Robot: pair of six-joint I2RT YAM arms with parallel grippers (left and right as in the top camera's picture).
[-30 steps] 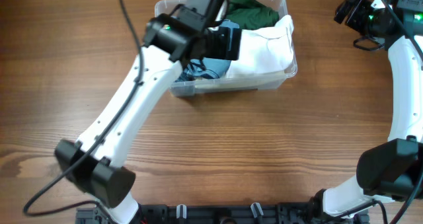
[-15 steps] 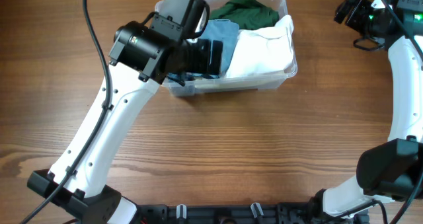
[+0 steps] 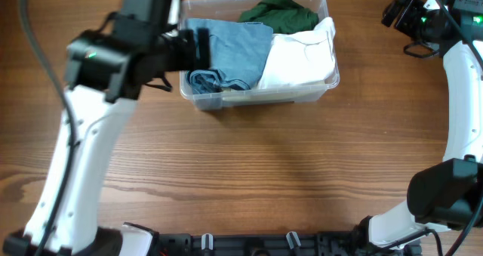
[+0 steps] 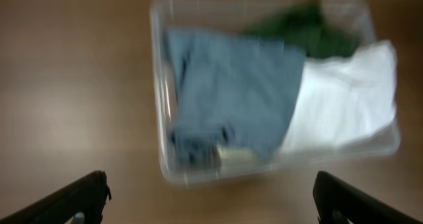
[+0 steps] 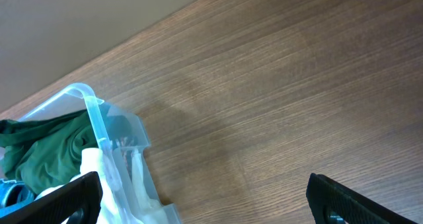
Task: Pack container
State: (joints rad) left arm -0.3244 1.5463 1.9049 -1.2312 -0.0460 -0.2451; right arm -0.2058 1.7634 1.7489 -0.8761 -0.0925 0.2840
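The clear container (image 3: pixel 281 95) stands at the back middle of the table. Inside lie a folded blue cloth (image 3: pixel 230 50), a green cloth (image 3: pixel 281 13) and a white cloth (image 3: pixel 299 56). My left gripper (image 3: pixel 200 49) hovers over the bin's left end, open and empty. Its blurred wrist view looks down on the container (image 4: pixel 156 85), the blue cloth (image 4: pixel 231 92) and the white cloth (image 4: pixel 344 112), with the left gripper (image 4: pixel 211 187) spread wide. My right gripper (image 3: pixel 392 13) hangs open and empty at the far right, apart from the bin; its view catches a container corner (image 5: pixel 92 112).
Bare wooden tabletop (image 3: pixel 287 173) surrounds the bin on all sides. The left arm (image 3: pixel 83 135) slants across the left part of the table. The right arm (image 3: pixel 460 97) rises along the right edge.
My left arm has swung back to the left, off the container's middle, uncovering the blue cloth lying in the bin. The right arm has not moved.
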